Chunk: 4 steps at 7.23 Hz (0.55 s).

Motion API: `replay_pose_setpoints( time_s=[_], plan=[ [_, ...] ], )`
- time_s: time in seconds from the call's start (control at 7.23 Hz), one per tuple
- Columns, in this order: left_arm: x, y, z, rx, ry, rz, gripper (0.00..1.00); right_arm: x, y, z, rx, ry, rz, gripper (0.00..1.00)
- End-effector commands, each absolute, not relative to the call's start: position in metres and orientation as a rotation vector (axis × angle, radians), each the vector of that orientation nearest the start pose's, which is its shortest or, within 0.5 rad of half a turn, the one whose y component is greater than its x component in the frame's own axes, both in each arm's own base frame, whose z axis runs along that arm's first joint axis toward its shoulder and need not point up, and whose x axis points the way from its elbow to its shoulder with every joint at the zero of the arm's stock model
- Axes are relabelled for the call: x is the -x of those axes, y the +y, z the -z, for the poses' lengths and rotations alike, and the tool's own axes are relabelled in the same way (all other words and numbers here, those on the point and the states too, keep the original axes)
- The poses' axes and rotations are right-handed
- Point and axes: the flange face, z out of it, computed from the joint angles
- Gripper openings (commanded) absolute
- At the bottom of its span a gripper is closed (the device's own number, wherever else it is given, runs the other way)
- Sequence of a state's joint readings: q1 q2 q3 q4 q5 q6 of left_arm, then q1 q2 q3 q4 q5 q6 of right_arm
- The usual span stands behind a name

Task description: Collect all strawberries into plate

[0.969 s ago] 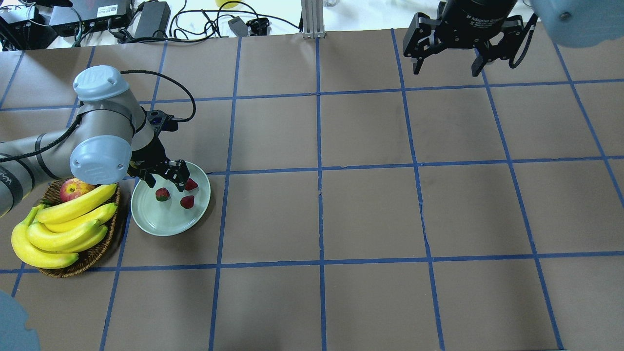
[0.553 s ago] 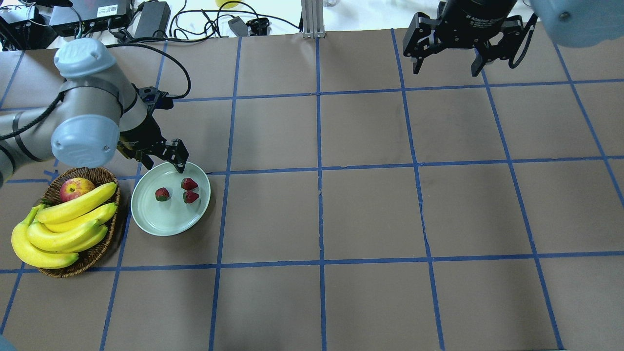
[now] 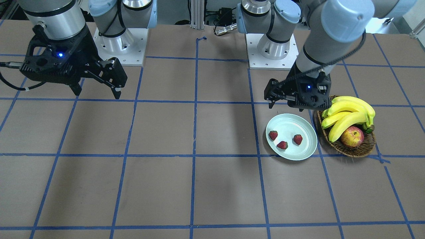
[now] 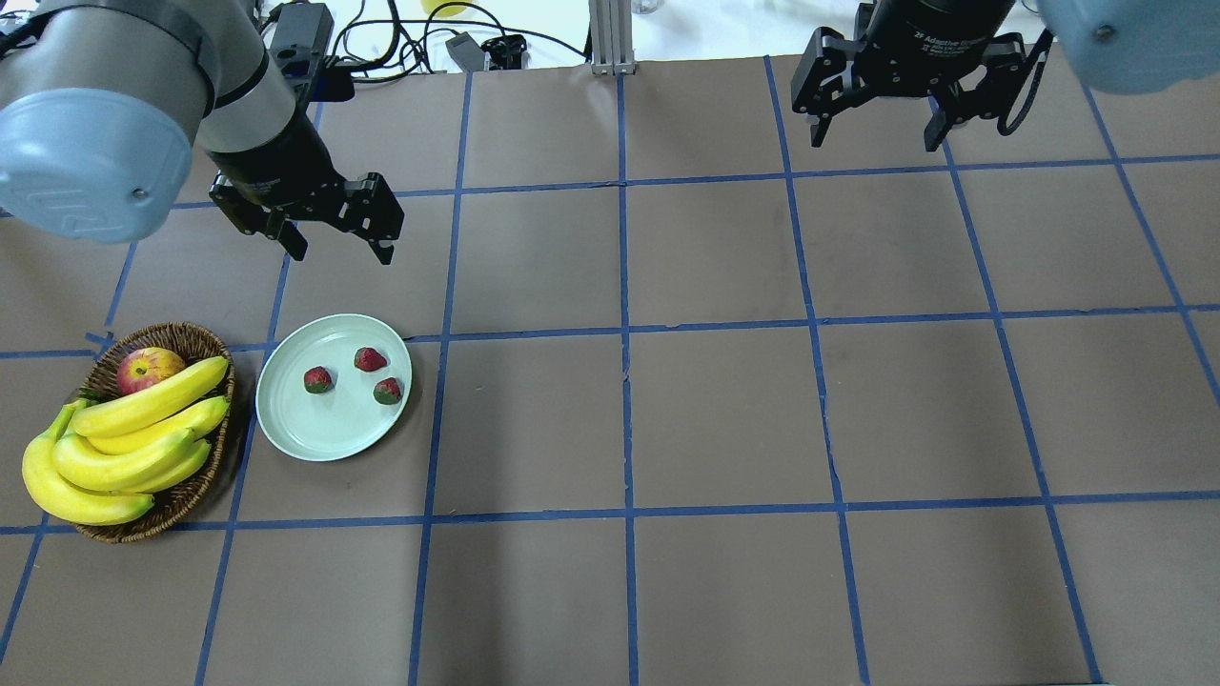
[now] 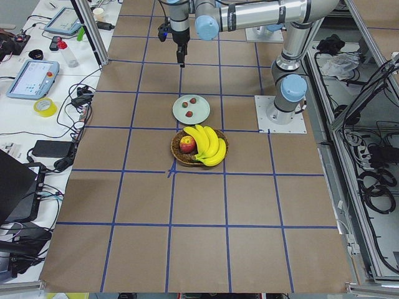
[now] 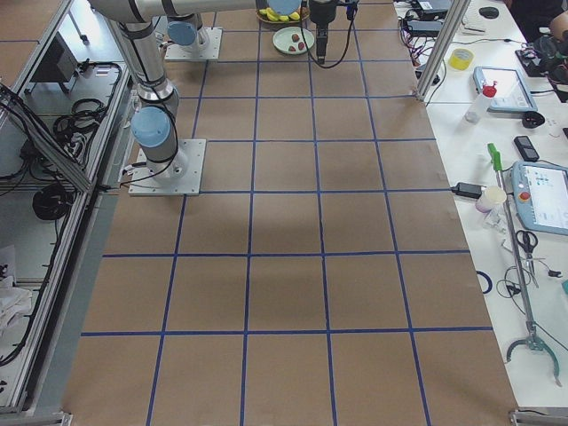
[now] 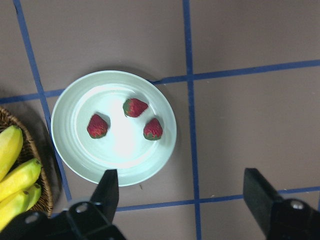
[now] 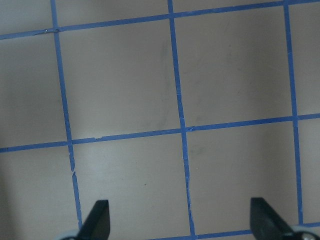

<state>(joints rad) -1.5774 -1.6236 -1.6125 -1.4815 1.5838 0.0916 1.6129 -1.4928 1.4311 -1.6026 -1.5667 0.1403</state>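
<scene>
Brown paper with a blue tape grid covers the table (image 4: pixel 724 410). All clock directions below are read in the overhead view.

The wicker basket (image 4: pixel 181 335) stands at the table's 9 o'clock edge, filled with bananas (image 4: pixel 124 448). The mint plate (image 4: pixel 295 433) sits just beside the basket, at its 3 o'clock. The two do not visibly touch.

The left gripper (image 4: pixel 340 255) hangs at 12 o'clock from the plate, clear of the rim and raised off the table. Its fingers are spread and hold nothing. Its wrist camera looks down on the whole plate (image 7: pixel 75 155), with the two fingers (image 7: pixel 107 187) wide apart at the bottom of that view.

The right gripper (image 4: pixel 873 143) is far off, toward the table's 1 o'clock corner. It is also spread and empty, over bare table.

An apple (image 4: pixel 148 367) rests in the basket at its 12 o'clock end.

All three strawberries (image 4: pixel 370 358) lie loose on the plate, at 6 o'clock from the left gripper and well apart from it. One strawberry (image 4: pixel 317 379) lies near the plate's middle, one at 1 o'clock, and one (image 4: pixel 388 391) at 3 o'clock, near the rim.
</scene>
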Motion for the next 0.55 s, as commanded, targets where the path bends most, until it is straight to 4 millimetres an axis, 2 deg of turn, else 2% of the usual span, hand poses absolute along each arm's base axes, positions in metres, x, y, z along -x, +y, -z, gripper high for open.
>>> replay_pose_setpoints(
  time_s=[0.0,0.14,0.42],
  plan=[
    [0.153,-0.487,-0.521,-0.169,3.081,0.143,0.96,-0.156,-0.525,-0.52,-0.16,3.125,0.138,1.0],
    [0.152,-0.483,-0.536,-0.166,3.08,0.184,1.0,-0.158,-0.525,-0.526,-0.137,3.124,0.16,1.0],
    [0.144,-0.487,-0.532,-0.14,3.083,0.195,1.0,-0.158,-0.525,-0.526,-0.139,3.122,0.157,1.0]
  ],
)
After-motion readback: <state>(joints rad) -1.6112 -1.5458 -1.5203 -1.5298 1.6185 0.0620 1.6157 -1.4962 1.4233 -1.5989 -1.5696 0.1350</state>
